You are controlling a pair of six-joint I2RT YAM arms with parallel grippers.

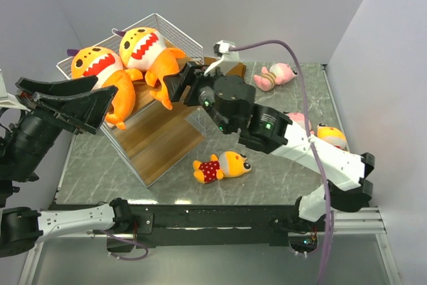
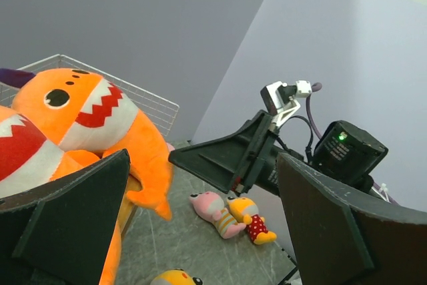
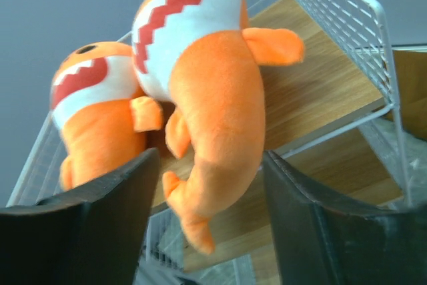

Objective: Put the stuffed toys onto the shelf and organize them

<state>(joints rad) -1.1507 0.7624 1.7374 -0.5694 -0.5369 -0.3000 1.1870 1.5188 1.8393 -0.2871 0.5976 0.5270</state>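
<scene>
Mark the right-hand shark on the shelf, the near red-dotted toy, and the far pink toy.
Right-hand shark (image 1: 144, 47), top view, on its toothy mouth.
Near red-dotted toy (image 1: 221, 167), top view, where head meets clothes.
Far pink toy (image 1: 275, 75), top view, on its body.

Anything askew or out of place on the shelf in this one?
The right shark lies crooked on the shelf, its tail drooping over the top board's edge. Nothing looks damaged.

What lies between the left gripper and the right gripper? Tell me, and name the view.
Top view: the left shark and the right shark, lying on the shelf, fill the stretch between the left gripper and the right gripper.
</scene>
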